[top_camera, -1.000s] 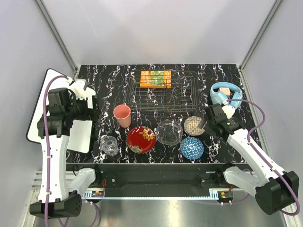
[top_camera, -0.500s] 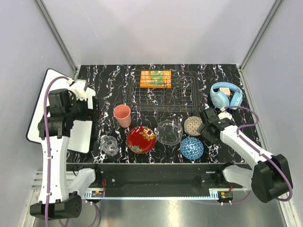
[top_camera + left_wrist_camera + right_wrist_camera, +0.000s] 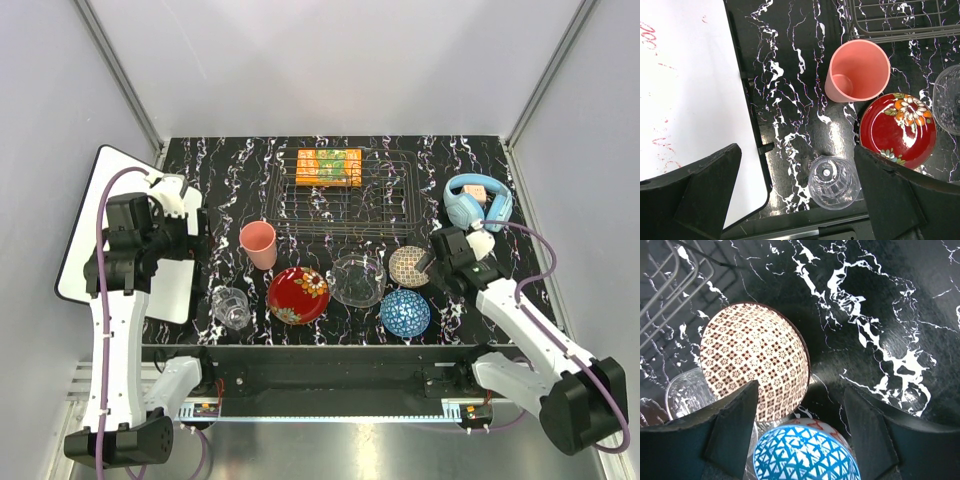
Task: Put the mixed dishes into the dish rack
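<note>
Just beside right gripper (image 3: 801, 412), beige bowl (image 3: 752, 360)

Black counter (image 3: 230, 170) with white marble veining fills centre frame. Plain pale grey walls (image 3: 330, 60) at back and both sides. Aluminium posts (image 3: 120, 75) slant through the upper corners. Metal rail (image 3: 330, 412) along lower edge. Light even, diffuse.

Far centre of black marbled counter (image 3: 225, 170): silvery wire dish rack (image 3: 390, 205), orange-green box (image 3: 329, 166) at its far side. Before it, 2 rows, left to right:
- pink plastic cup (image 3: 258, 244), clear glass bowl (image 3: 358, 279), small beige patterned bowl (image 3: 409, 266);
- small clear glass cup (image 3: 231, 306), red floral bowl (image 3: 298, 295), blue patterned bowl (image 3: 405, 312).

Right of rack: light-blue headphones (image 3: 478, 200). At left edge: flat white board (image 3: 78, 255).
</note>
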Controlling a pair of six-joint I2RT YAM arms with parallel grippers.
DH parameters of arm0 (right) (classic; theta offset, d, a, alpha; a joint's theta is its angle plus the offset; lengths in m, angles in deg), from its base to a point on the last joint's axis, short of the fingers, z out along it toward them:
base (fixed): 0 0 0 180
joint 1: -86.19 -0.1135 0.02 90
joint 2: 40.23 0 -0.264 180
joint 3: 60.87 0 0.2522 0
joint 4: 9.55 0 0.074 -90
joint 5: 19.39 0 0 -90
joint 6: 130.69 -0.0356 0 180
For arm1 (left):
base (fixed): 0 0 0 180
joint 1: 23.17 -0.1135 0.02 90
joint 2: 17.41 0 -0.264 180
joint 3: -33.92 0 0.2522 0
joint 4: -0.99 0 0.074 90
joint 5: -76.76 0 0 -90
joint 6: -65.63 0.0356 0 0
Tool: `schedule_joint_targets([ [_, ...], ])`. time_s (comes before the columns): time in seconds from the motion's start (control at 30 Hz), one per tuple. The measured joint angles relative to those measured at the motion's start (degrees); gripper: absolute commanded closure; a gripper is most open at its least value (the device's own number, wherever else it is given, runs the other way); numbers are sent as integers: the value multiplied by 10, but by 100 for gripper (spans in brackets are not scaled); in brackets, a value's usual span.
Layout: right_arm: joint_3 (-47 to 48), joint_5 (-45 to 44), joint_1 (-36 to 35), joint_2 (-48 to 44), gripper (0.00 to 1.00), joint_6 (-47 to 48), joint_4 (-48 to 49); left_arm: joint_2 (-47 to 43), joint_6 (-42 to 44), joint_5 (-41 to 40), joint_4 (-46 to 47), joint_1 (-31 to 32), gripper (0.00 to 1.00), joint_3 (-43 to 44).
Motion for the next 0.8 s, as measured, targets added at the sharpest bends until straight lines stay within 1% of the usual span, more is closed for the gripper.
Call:
schedule_joint_targets([
  [0.1, 0, -4, 0, 26, 25, 1, 9, 0, 0, 1, 0, 0, 1, 0],
  [0.17, 2, -4, 0, 64, 26, 1, 14, 0, 0, 1, 0, 0, 1, 0],
  [0.27, 2, -5, 0, 110, 29, 0, 23, -1, 0, 1, 2, 0, 1, -3],
  [0.3, 2, -5, 0, 121, 36, 0, 26, -1, 0, 1, 3, 0, 1, -7],
  [0.47, 2, -10, 0, 149, 57, 4, 54, -3, 0, 2, 5, 0, 1, -14],
  [0.53, 2, -10, 0, 155, 61, 6, 64, -3, 0, 2, 5, 0, 1, -16],
  [0.6, 2, -10, 0, 159, 62, 5, 71, -3, 0, 2, 6, 0, 1, -18],
  [0.63, 2, -10, 0, 161, 65, 6, 73, -3, 0, 2, 6, 0, 1, -19],
  [0.73, 2, -14, 0, 166, 73, 7, 80, -4, 0, 2, 7, 0, 1, -19],
  [0.77, 2, -15, 0, 168, 80, 7, 80, -5, 0, 2, 7, 0, 1, -19],
  [0.8, 2, -16, 0, 169, 83, 8, 80, -6, 0, 1, 7, 0, 1, -19],
])
